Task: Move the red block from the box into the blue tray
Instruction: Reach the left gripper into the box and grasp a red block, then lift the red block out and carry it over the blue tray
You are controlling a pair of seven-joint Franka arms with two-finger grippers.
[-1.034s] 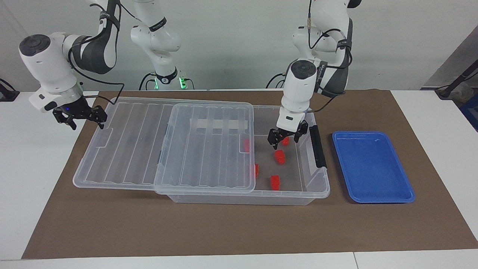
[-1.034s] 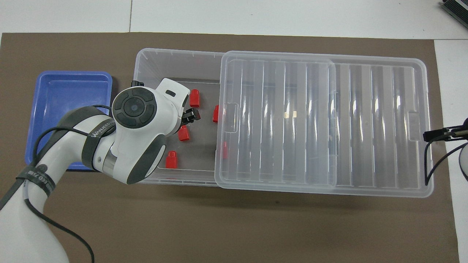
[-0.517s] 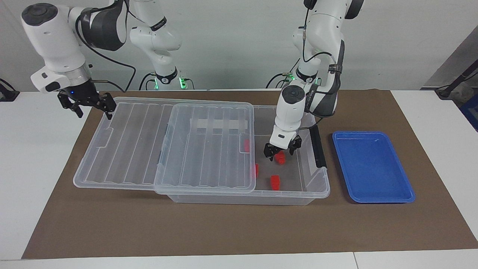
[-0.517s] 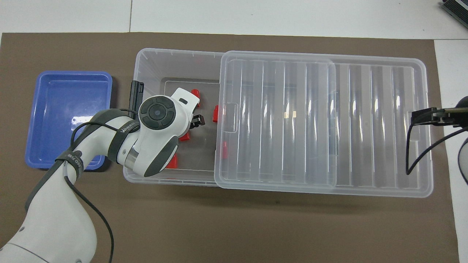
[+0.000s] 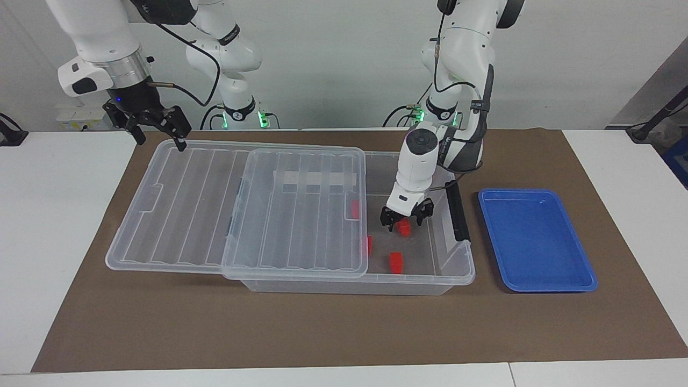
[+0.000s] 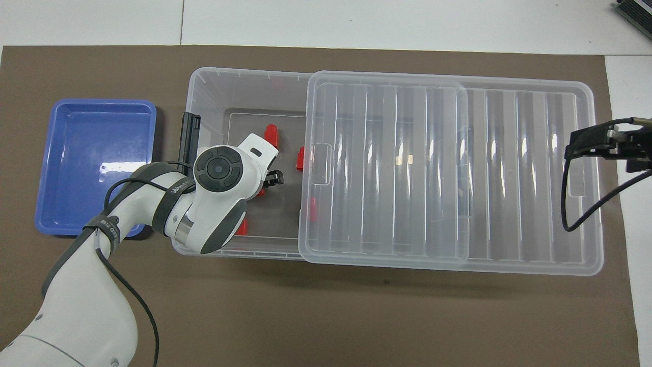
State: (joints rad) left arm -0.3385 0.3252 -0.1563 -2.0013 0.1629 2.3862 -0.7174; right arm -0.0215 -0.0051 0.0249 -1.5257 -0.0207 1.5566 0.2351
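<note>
I have the left gripper (image 5: 404,219) lowered inside the uncovered end of the box (image 5: 430,279), toward the left arm's end of the tabletop (image 5: 54,215). Its fingers (image 5: 388,221) stand spread wide, one to each side of the red block (image 5: 403,229). In the facing view the block sits between the fingertips, at 6 o'clock from the gripper body; I cannot tell whether the fingers touch it. It rests on the box floor.

Another red block (image 5: 396,262) lies at 6 o'clock from the first in that view, farther from the robots. A third (image 6: 271,137) shows in the overhead view at 12 o'clock from the gripper.

The clear lid (image 5: 236,209) lies slid toward the right arm's end, covering the remainder of the box.

The blue tray (image 5: 537,285) sits just beside the box, at 3 o'clock in the facing view.

The right gripper (image 5: 156,126) hangs with fingers spread over the lid's corner at the right arm's end.
</note>
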